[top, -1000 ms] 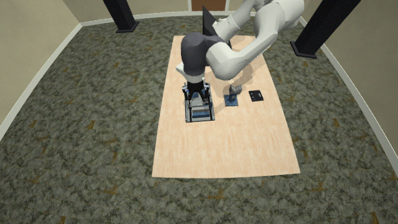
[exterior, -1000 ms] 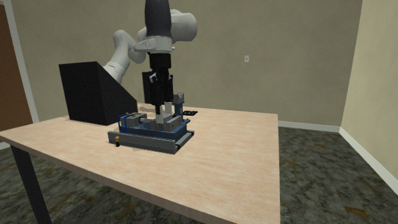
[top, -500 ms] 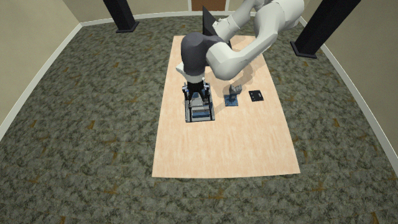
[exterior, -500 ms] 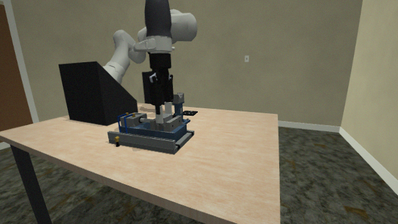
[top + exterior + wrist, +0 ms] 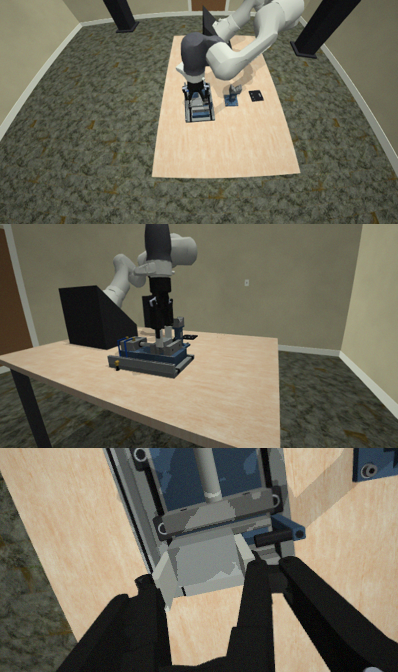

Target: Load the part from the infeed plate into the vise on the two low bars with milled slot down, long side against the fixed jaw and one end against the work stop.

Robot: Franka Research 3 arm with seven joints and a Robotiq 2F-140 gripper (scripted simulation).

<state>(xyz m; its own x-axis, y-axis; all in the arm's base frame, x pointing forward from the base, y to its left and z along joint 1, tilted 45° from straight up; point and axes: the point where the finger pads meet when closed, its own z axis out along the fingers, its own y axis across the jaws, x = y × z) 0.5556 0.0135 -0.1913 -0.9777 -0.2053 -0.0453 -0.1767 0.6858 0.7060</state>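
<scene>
I am holding the part [image 5: 205, 560], a pale grey block, pinched between the gripper's [image 5: 202, 585] black fingers, which are clamped narrow on it rather than closing all the way. The part is sitting low inside the vise [image 5: 149, 361], between the jaws, which are standing apart. In the wrist view the jaw on the air cylinder's rod [image 5: 207, 473] is showing just beyond the block, so I am judging the fixed jaw to be the one nearer the camera, mostly hidden under the part and my fingers. Whether the long side is touching it, I cannot tell. The milled slot is not visible from here either; I am assuming it is facing down.

The work stop [image 5: 272, 538], a short dark rod, is lying just beside the block's right end with a small gap showing, so I am reading this as the seating stage, with the push toward the stop not yet done.

I am keeping the grip from above so the fingers stay clear of the jaws. The V-block [image 5: 234, 90] and the infeed plate [image 5: 255, 95] are sitting to one side on the table [image 5: 224, 149], neither carrying anything.
</scene>
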